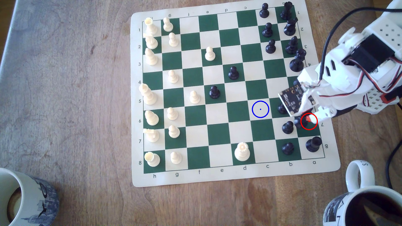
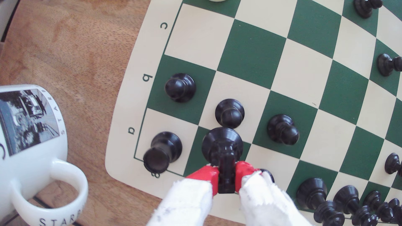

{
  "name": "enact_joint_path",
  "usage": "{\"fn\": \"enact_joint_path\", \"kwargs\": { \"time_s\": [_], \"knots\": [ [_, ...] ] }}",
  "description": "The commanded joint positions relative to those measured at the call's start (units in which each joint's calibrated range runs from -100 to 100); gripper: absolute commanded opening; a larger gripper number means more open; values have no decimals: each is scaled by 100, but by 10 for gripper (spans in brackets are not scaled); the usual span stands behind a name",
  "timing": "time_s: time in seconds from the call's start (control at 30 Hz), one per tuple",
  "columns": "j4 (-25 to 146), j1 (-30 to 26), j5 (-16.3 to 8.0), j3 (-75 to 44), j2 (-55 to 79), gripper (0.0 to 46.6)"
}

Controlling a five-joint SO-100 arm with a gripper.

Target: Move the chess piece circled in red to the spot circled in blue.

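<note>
The black knight-like chess piece (image 2: 221,141) stands over a green square at the board's a-file edge, and my gripper (image 2: 226,176) is shut on its angular head, one red-tipped finger (image 2: 204,173) on each side. In the exterior view the piece (image 1: 299,122) is mostly hidden under the gripper (image 1: 310,119), just left of the red ring (image 1: 309,121). I cannot tell whether its base touches the board. The spot (image 1: 260,109), a cream square with a blue ring and centre dot, lies free about two squares towards the exterior view's left.
Black pawns (image 2: 229,113) (image 2: 282,129) (image 2: 180,87) crowd the held piece, and a black rook (image 2: 162,150) stands on the corner square. A mug with a dark drink (image 1: 365,206) sits off the board's near right corner, another mug (image 1: 21,195) at lower left. Black cables (image 1: 326,43) hang by the arm.
</note>
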Motion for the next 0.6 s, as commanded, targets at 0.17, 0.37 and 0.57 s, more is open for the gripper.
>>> {"fn": "enact_joint_path", "kwargs": {
  "time_s": [0.17, 0.37, 0.57],
  "knots": [
    [-205, 419, 181, -1246, 742, 3],
    [-795, 1240, 435, -1074, 1362, 3],
    [-1352, 1553, 527, -874, 1744, 3]
  ]
}}
